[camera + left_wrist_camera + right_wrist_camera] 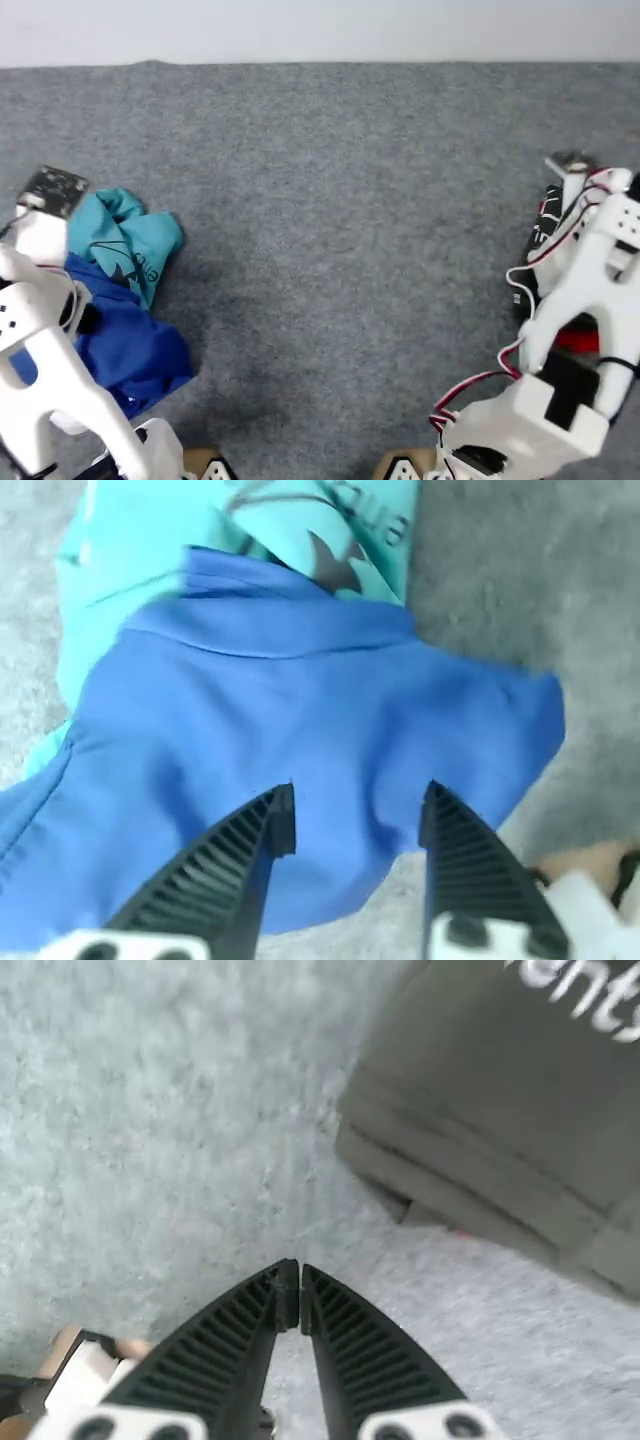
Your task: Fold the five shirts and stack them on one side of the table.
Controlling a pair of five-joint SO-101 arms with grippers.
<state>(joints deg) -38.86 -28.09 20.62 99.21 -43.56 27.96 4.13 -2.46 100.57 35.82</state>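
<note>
Our left gripper [357, 800] hangs spread wide over the blue shirt [300, 700] overlapping the teal shirt [200, 530] at table's left, right gripper [300, 1272] pressed together, empty, by the dark shirt [500, 1110]: pinch deep and we may lift both.

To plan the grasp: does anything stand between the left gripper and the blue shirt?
Nothing visible. The left gripper is open right above the blue shirt, which overlaps the teal shirt.

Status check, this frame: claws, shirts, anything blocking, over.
Left claw open, above the blue shirt. Right claw shut, empty, beside the dark folded shirt. Blue shirt crumpled, partly over the teal shirt. No obstruction seen at either claw.
</note>
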